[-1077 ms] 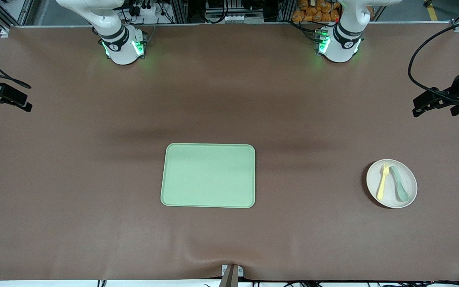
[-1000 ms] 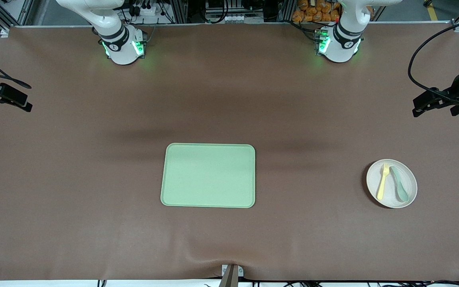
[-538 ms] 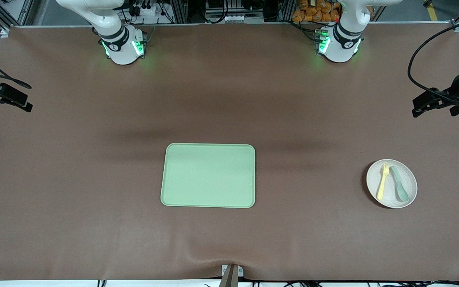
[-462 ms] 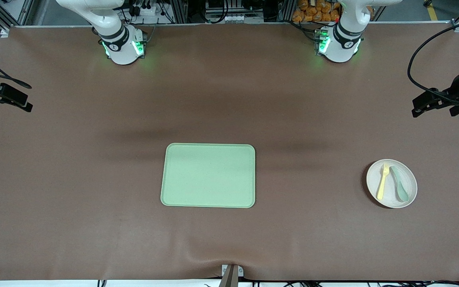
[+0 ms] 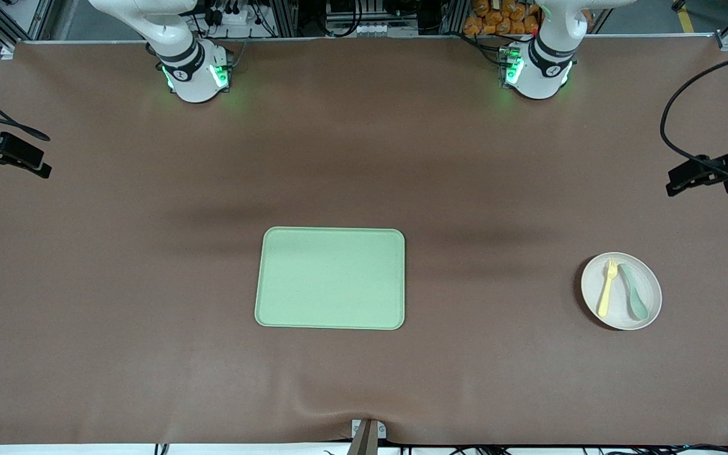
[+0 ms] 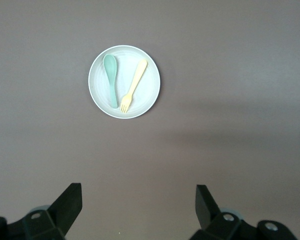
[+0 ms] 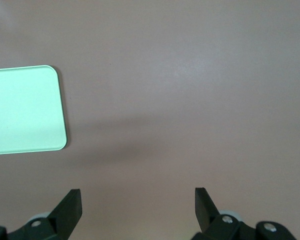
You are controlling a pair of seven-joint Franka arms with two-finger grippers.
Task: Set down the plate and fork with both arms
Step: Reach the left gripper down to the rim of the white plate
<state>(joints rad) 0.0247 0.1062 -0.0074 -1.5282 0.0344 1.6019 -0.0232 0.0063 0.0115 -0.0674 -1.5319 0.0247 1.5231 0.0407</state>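
The off-white plate (image 5: 591, 284) rests on the brown table toward the left arm's end. On it lie the pale-yellow fork (image 5: 606, 289) and a teal spoon (image 5: 633, 292), side by side. In the left wrist view the plate (image 6: 149, 82), fork (image 6: 132, 86) and spoon (image 6: 111, 80) show well ahead of my left gripper (image 6: 138, 200), which hangs open and empty high over bare table. My right gripper (image 7: 138, 200) is also open and empty, high over bare table near the right arm's end.
A light-green rectangular tray (image 5: 330, 278) lies mid-table with nothing on it; two of its corners show in the right wrist view (image 7: 25, 110). Both arm bases (image 5: 193, 76) (image 5: 538, 72) stand along the robots' edge of the table. A small bracket (image 5: 367, 433) sits at the edge nearest the front camera.
The left arm's hand has drifted slightly outward toward its end of the table. The right arm, plate, fork, spoon and tray have not moved.
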